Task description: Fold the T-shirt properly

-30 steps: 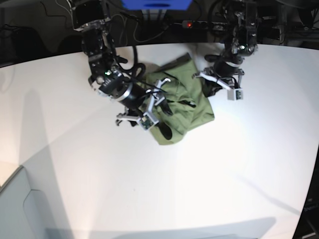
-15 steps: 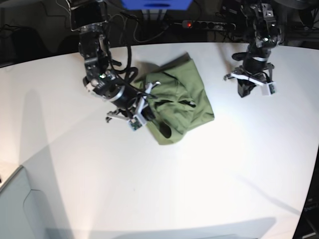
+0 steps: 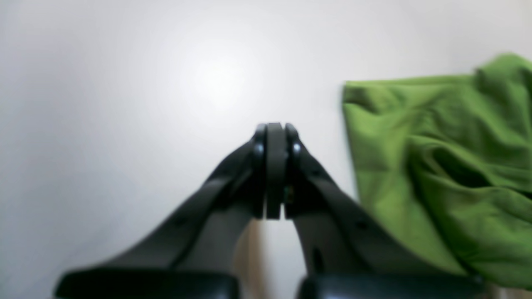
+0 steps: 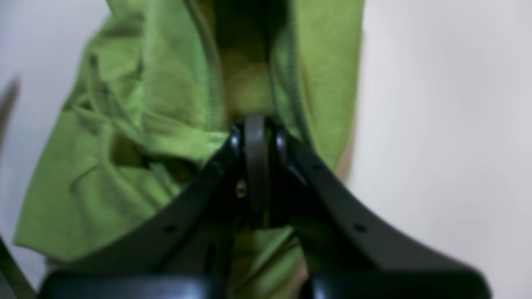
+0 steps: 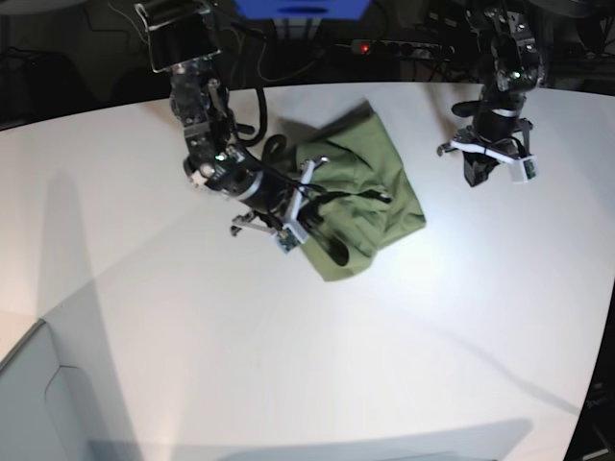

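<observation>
A white table (image 5: 307,346) is seen filling most of the base view. The T-shirt (image 5: 360,206), olive green and bunched into a wrinkled heap, is spread on it directly under and ahead of the right pincer (image 5: 306,213), and well apart from the left pincer (image 5: 478,174), which is held over bare tabletop off to one side of the cloth.

In the right wrist view the green fabric (image 4: 137,137) is found all around the right pincer (image 4: 254,133): a dark open fold is seen straight beyond the tips, rumpled cloth to the left, bare table to the right. Its jaws are pressed together; whether a pinch of cloth is caught between them cannot be told, since the picture is blurred.

In the left wrist view the left pincer (image 3: 274,137) is shown with its jaws closed flat against each other, nothing between them, and the edge of the shirt (image 3: 440,166) is seen lying to its right, not touched.
</observation>
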Controlling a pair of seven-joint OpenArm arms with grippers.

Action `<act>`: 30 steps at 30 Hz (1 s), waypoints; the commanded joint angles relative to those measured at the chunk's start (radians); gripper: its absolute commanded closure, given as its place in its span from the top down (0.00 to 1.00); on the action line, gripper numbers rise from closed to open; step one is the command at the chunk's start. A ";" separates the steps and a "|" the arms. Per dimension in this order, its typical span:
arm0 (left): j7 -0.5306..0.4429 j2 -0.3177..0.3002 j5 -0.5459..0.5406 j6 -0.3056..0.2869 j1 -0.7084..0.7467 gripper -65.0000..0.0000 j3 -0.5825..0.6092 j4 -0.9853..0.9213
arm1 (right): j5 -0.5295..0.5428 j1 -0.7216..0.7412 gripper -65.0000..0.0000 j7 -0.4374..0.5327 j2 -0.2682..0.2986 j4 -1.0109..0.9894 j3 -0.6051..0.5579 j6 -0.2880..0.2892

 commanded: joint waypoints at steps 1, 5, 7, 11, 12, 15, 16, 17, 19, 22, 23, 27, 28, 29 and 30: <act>-0.021 -0.006 -0.007 -0.008 0.001 0.00 -0.005 0.022 | 0.017 0.025 0.00 0.024 -0.011 0.021 -0.030 -0.001; -0.021 -0.006 -0.007 -0.008 0.001 0.00 -0.001 0.023 | 0.017 0.061 0.00 0.026 -0.047 0.023 -0.115 0.002; -0.021 -0.006 -0.007 -0.008 -0.001 0.00 0.000 0.023 | 0.017 0.075 0.00 0.026 -0.068 0.023 -0.165 0.002; -0.021 -0.006 -0.007 -0.008 0.002 0.00 -0.003 0.023 | 0.017 0.077 0.00 0.032 -0.079 0.064 -0.257 0.003; -0.021 -0.006 -0.007 -0.008 0.002 0.00 -0.003 0.023 | 0.017 0.075 0.00 0.044 -0.079 0.076 -0.277 0.003; -0.021 -0.013 -0.007 -0.006 0.016 0.00 -0.008 0.023 | 0.017 0.072 0.00 0.086 -0.071 0.093 -0.298 0.003; -0.021 -0.014 -0.007 -0.006 0.022 0.00 -0.008 0.023 | 0.017 0.071 0.00 0.087 -0.063 0.093 -0.290 0.003; -0.021 -0.014 -0.007 -0.005 0.022 0.00 -0.017 0.023 | 0.017 0.066 0.00 0.089 -0.051 0.093 -0.277 0.003; -0.021 -0.009 -0.007 -0.005 0.022 0.00 -0.049 0.023 | 0.017 0.058 0.00 0.089 -0.042 0.098 -0.240 0.003; -0.021 -0.005 -0.008 -0.006 0.019 0.00 -0.064 0.025 | 0.017 0.058 0.00 0.080 -0.005 0.104 -0.181 0.003; -0.021 -0.005 -0.008 -0.006 0.019 0.01 -0.063 0.034 | 0.017 0.055 0.00 0.077 0.016 0.122 -0.166 0.003; -0.021 -0.005 -0.008 0.000 0.019 0.20 -0.061 0.068 | 0.017 0.002 0.00 0.004 0.069 0.231 -0.088 0.003; -0.021 -0.003 -0.008 0.000 0.019 0.28 -0.061 0.077 | 0.017 -0.015 0.01 -0.017 0.073 0.262 -0.071 0.003; -0.021 -0.002 -0.008 -0.002 0.018 0.34 -0.061 0.079 | 0.017 -0.029 0.03 -0.023 0.084 0.283 -0.057 0.003; -0.021 0.001 -0.008 -0.005 0.016 0.40 -0.061 0.080 | 0.017 -0.045 0.06 -0.026 0.088 0.303 -0.049 0.003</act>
